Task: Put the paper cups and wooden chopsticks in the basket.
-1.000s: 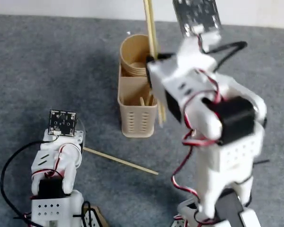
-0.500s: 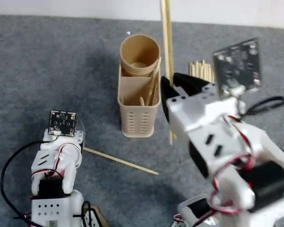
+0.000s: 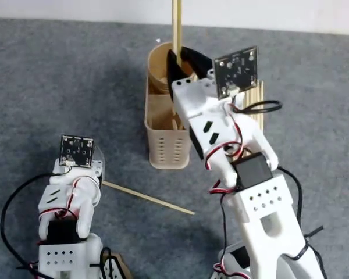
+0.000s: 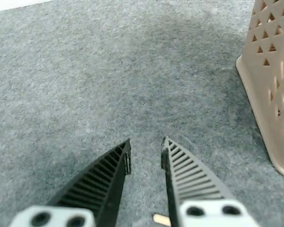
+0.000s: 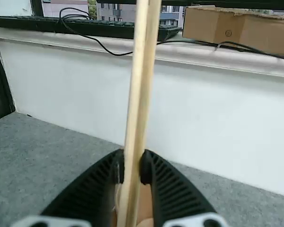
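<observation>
Wooden chopsticks [image 5: 141, 71], upright, long axis vertical, pinched in right claw [image 5: 131, 160]

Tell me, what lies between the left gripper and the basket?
Only bare grey carpet lies between the left gripper and the basket; the left wrist view shows it.

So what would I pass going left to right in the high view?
Left arm → basket → chopstick pile. The loose chopstick lies in front of the basket and the right arm overlaps the basket, so I skipped them.
</observation>
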